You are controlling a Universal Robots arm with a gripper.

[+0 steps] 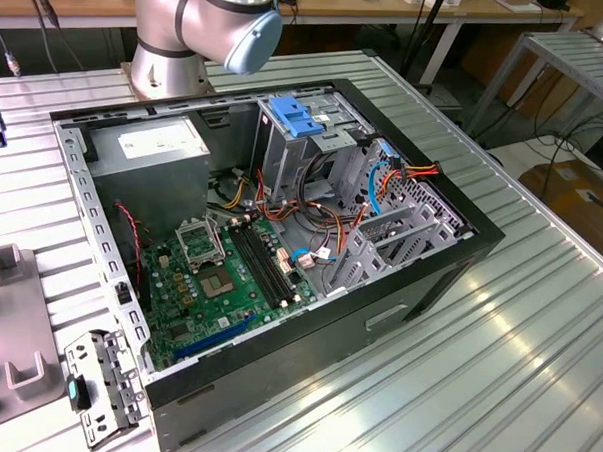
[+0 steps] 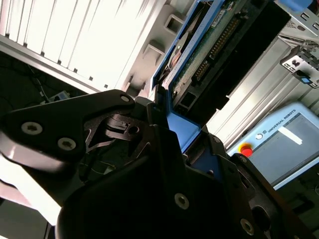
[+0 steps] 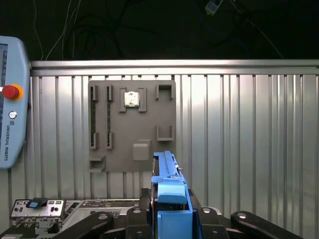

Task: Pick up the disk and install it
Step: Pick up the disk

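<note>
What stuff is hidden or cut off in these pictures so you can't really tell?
1. Second wrist view: the disk shows its circuit-board side; its label face is turned away, and the gripper covers its near end.
2. Exterior view: the arm is cut off by the top edge, so where it reaches is unknown.
3. First wrist view: the pendant is cut by the picture's edge.

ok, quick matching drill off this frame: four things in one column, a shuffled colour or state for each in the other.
Things:
1. disk
2. motherboard
3. power supply box
4. drive cage

Descriptions:
A. green, lying flat
B. blue handle on top
C. clamped in the gripper
D. grey, with a white sticker

Pairs: 1-C, 2-A, 3-D, 4-B
</note>
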